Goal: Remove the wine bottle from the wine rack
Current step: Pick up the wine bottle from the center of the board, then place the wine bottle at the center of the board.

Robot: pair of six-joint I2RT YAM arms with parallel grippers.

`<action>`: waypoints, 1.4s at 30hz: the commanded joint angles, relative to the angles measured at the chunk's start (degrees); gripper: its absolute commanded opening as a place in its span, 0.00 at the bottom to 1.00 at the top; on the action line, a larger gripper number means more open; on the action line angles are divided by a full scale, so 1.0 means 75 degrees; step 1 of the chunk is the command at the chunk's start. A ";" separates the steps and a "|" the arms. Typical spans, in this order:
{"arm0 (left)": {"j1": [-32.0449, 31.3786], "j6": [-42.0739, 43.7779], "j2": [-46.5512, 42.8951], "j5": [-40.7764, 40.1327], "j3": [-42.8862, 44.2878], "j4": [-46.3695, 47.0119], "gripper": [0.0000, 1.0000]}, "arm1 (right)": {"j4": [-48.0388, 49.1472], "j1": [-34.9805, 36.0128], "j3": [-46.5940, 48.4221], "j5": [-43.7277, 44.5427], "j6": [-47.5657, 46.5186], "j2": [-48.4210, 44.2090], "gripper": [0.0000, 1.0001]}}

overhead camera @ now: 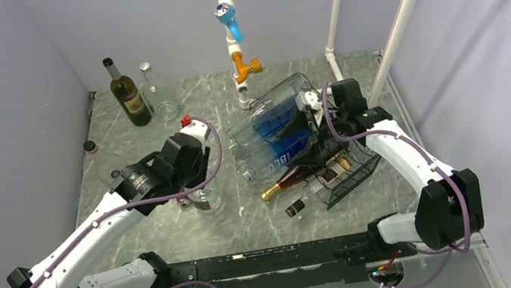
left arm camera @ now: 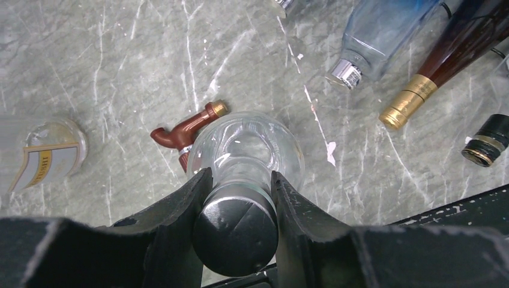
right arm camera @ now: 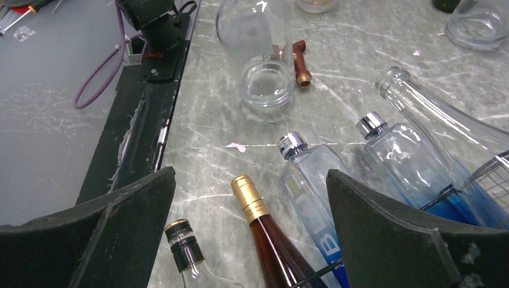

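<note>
Near edge, bottom of the top view: black rail carrying both arm bases; it and the marble table's front edge bound any pull toward the robot. Left of centre: left gripper closed tight on the capped neck of a clear bottle, which is upright and held just off the table, well apart from the rack. A brown pipe fitting lies just beside its base. Right of centre: wine rack, tilted, bottles lying in it with necks fanned toward lower left. Amber wine bottle, gold foil on the neck, is on the rack, neck sticking out past the wire front, between a dark-capped bottle and a blue-tinted bottle. Right gripper hangs over those necks, jaws spread fully, holding nothing. Judgement: one bottle is already off; the amber one is not yet gripped. Next move calls for the right claw to drop onto the foil neck without nudging its close neighbours, close, then draw it out along its own axis toward lower left. Open table there, though the clear bottle and left arm crowd that lane. Far: a dark green bottle upright at upper left, white pipe frame behind the rack.
</note>
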 commanded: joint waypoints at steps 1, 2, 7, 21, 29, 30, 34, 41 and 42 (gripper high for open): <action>0.0325 0.0503 -0.0200 -0.0055 0.0469 0.1335 0.00 | -0.0253 -0.0047 0.0237 -0.0147 -0.0380 0.0066 1.00; 0.0405 0.0551 -0.0165 -0.0019 0.0482 0.1383 0.00 | -0.0269 -0.0042 0.0238 -0.0140 -0.0408 0.0059 1.00; 0.0844 0.0811 0.0038 0.0208 0.0684 0.1557 0.00 | -0.0353 -0.0042 0.0258 -0.0137 -0.0482 0.0067 1.00; 0.1856 0.1343 0.0640 0.0896 0.1320 0.2119 0.00 | -0.0813 -0.0043 0.0421 -0.0108 -0.0865 0.0150 1.00; 0.2445 0.1638 0.1268 0.1179 0.1928 0.2354 0.00 | -0.1103 -0.0043 0.0516 -0.0082 -0.1105 0.0243 1.00; 0.2514 0.1682 0.1347 0.1222 0.1996 0.2398 0.00 | -0.1138 -0.0042 0.0527 -0.0072 -0.1140 0.0248 1.00; 0.2773 0.1813 0.1684 0.1361 0.2267 0.2594 0.00 | -0.1291 -0.0043 0.0577 -0.0057 -0.1290 0.0296 1.00; 0.3123 0.2181 0.2639 0.1473 0.2967 0.2887 0.00 | -0.1653 -0.0048 0.0705 -0.0065 -0.1590 0.0462 1.00; 0.3167 0.2236 0.2791 0.1461 0.3095 0.2921 0.00 | -0.1673 -0.0049 0.0706 -0.0048 -0.1605 0.0485 1.00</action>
